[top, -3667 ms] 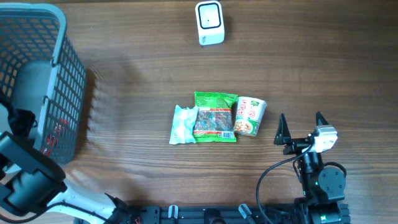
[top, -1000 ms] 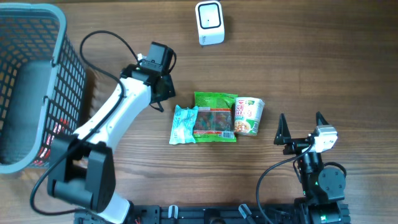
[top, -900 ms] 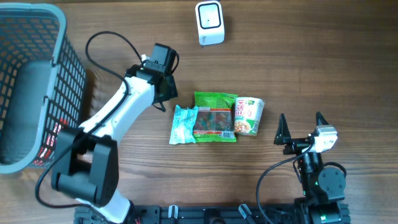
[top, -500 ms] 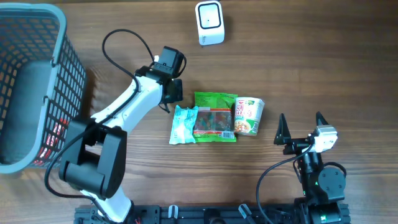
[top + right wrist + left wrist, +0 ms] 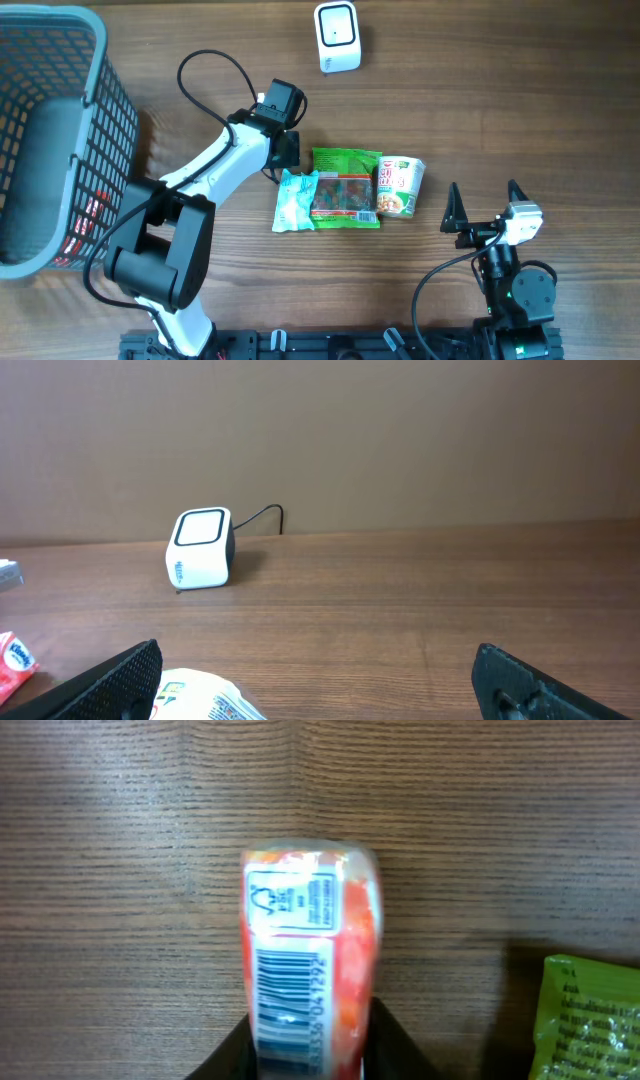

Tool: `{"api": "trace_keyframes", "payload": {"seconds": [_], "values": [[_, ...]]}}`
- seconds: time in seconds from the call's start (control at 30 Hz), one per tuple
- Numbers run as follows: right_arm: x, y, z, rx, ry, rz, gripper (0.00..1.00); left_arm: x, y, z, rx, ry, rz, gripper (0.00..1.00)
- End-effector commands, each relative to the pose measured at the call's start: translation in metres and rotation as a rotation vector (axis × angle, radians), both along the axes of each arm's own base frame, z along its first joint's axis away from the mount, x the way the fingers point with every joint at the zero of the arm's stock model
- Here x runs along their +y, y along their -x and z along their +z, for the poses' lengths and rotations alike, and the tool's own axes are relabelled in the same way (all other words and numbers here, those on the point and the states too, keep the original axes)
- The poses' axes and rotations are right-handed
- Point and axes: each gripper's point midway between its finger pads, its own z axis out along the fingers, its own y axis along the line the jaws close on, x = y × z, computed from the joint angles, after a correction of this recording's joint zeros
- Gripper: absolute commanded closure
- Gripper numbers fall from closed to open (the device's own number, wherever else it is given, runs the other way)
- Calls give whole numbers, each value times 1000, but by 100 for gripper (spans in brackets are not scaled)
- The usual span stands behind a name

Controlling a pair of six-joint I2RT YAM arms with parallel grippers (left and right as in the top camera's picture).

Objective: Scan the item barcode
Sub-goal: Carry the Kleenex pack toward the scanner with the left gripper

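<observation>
Brown wooden table, grey plastic mesh basket far left. Centre row: green foil snack packet, w/ light-blue packet touching its left and paper noodle cup lying at its right. White cube scanner sits well beyond them. Left gripper straddles orange-white barcoded pouch beside the green packet, barcode toward wrist cam; clamped or loose, can't tell. Right gripper hangs near front, jaws wide apart.

A brown wood-grain table carries a grey plastic mesh basket at its left, a white cube-shaped scanner at the far edge, and mid-table a touching row: pale teal packet, green snack bag, tipped noodle cup.
</observation>
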Motion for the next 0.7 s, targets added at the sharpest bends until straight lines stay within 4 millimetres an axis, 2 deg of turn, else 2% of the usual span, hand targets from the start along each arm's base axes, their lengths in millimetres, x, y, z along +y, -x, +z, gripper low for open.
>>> {"api": "trace_keyframes", "payload": {"seconds": [0.0, 0.2, 0.27, 0.43, 0.6, 0.67], "values": [[1, 0, 1, -6, 2, 8, 0, 2, 2, -6, 9, -20, -5, 62], [1, 0, 1, -6, 3, 8, 0, -2, -10, 10, -19, -8, -4, 50], [1, 0, 1, -7, 3, 8, 0, -4, -16, 20, -36, -4, -4, 39], [1, 0, 1, -6, 3, 8, 1, -1, -24, 35, -59, -34, 7, 22], [1, 0, 1, -6, 3, 7, 0, -1, -15, 31, -20, -31, 4, 28], [1, 0, 1, -6, 3, 8, 0, 1, -12, 30, -9, -39, 5, 24]]}}
